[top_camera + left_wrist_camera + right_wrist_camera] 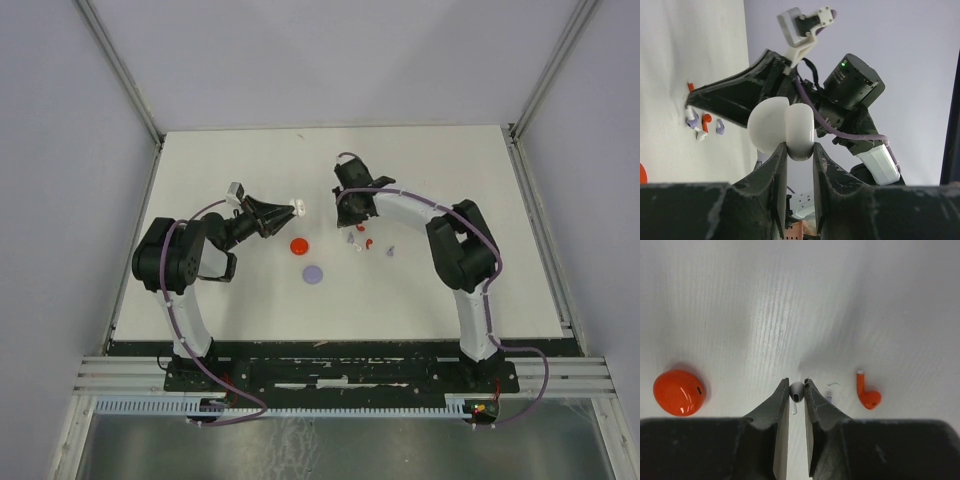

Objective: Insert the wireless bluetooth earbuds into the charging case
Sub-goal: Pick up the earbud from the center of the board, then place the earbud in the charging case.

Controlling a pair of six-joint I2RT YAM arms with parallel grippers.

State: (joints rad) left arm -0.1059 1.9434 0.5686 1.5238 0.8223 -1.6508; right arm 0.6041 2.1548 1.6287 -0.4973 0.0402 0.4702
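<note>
So the right gripper (pixel 796 384) is squeezed almost shut on a white earbud (pixel 796 390), off to the right of the red disc (pixel 679 392), stem mostly hidden by the jaws. Left gripper (pixel 799 147) clamps the white charging case (pixel 785 125).

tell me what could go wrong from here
1. The right tool pinches the white earbud at its very tips, so the bud may twist or pop out on the lift.
2. The left tool grips the white case only by its lower edge; pressing a bud in could make it pivot or slip.
3. The red earbud lies close beside the right tool and could get nudged.
</note>
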